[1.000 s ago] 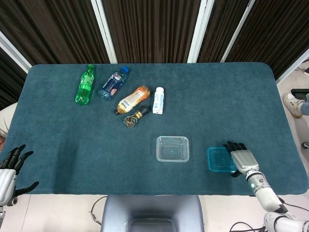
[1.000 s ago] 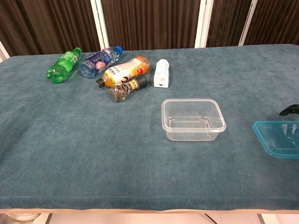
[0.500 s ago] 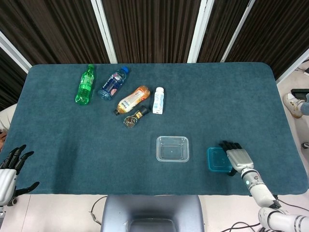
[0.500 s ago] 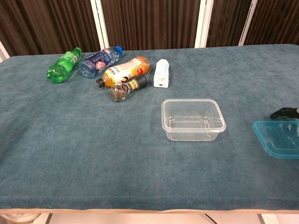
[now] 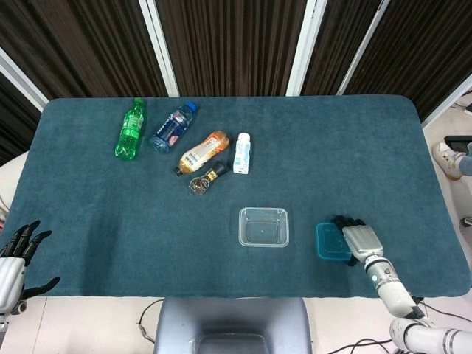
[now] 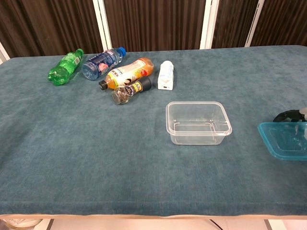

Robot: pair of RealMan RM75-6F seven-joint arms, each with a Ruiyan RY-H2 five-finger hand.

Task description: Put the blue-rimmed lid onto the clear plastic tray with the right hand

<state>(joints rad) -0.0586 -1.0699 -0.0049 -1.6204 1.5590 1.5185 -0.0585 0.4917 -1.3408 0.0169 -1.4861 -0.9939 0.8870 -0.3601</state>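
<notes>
Change: your right hand [image 5: 361, 240] and the blue-rimmed lid [image 5: 331, 242] have shifted toward 9 o'clock, nearer the clear plastic tray [image 5: 263, 227].
Fingers: over the lid's edge; grasp cannot be confirmed.
Left hand [image 5: 15, 259]: released, idle.
Meaning: transfer beginning.

The clear plastic tray [image 5: 263, 227] sits upright and open-topped, a rounded rectangle with nothing inside, near the table's front edge at about 6 o'clock from centre. The blue-rimmed lid [image 5: 331, 241], a translucent teal rectangle, lies at 3 o'clock of the tray, apart from it.
</notes>
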